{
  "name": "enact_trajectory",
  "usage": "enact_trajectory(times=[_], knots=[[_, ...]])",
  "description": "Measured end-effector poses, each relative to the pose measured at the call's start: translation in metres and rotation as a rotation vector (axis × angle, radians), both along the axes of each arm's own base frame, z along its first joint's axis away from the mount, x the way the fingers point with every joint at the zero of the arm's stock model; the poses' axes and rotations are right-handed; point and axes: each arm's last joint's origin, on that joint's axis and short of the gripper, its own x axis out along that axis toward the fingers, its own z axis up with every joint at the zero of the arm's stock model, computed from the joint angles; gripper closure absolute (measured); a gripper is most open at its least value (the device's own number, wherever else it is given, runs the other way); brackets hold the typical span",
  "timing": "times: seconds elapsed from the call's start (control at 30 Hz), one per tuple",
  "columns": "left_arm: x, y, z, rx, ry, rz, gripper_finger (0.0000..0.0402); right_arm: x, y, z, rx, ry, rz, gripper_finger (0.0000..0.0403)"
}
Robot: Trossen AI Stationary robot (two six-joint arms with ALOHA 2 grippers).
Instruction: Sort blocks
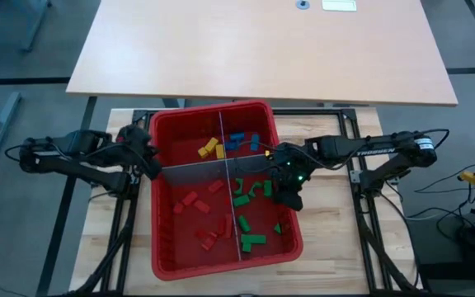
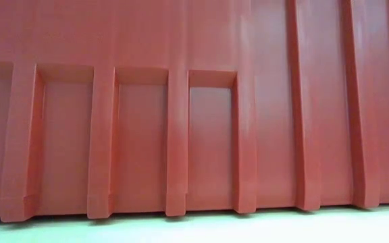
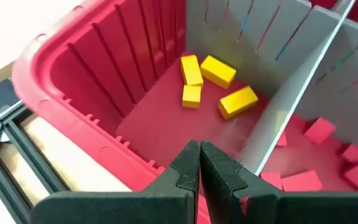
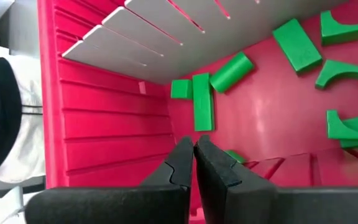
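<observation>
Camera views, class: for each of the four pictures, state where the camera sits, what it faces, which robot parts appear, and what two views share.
High view: overhead, looking down on the red bin, left gripper and right gripper.
Low view: at table height, filled by the bin's wall; no robot parts.
Left wrist view: past shut fingers toward yellow blocks.
Right wrist view: past shut fingers toward green blocks.
Shared: both wrist views show grey dividers.

A light wooden table (image 1: 336,239) is carrying the big red bin (image 1: 171,124), which is sitting directly on it between the two grippers, its left wall under the left gripper (image 1: 148,162) and its right wall under the right gripper (image 1: 289,196).
</observation>
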Motion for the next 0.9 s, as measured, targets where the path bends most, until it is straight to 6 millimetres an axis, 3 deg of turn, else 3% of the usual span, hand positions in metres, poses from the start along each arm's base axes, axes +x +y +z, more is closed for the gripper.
enact_trajectory(times=[0.53,0.9], knots=[[-0.041,0.003,0.011,-0.085,0.075,0.116,0.0402,0.000,-0.001,-0.005,-0.036,0.012,-0.026,0.0403],[-0.037,-0.003,-0.009,-0.260,0.175,0.033,0.0402,0.001,-0.002,-0.005,-0.067,0.004,-0.049,0.0403]])
